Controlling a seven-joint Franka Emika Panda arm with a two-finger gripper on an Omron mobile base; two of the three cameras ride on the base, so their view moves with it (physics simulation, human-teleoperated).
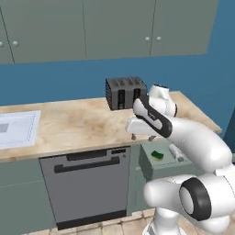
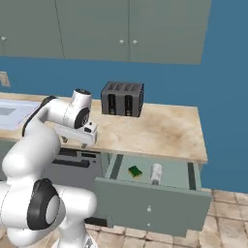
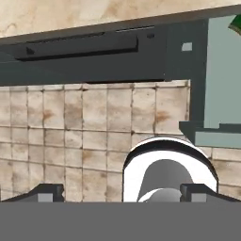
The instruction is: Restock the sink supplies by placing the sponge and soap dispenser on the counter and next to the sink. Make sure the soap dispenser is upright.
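Task barely begun. Small flat sponge, dark green over yellow (image 2: 135,170), lies in open grey-green drawer (image 2: 145,203) below beige marble-patterned table (image 2: 160,131). Silvery-grey cylindrical soap dispenser (image 2: 156,173) lies on its side just beside sponge, not upright. Pale white-grey sink (image 1: 18,128) well apart, far along table. Pincer (image 3: 121,192) spread wide, holds nothing, hangs at table edge, well short of drawer. Both items left to move.
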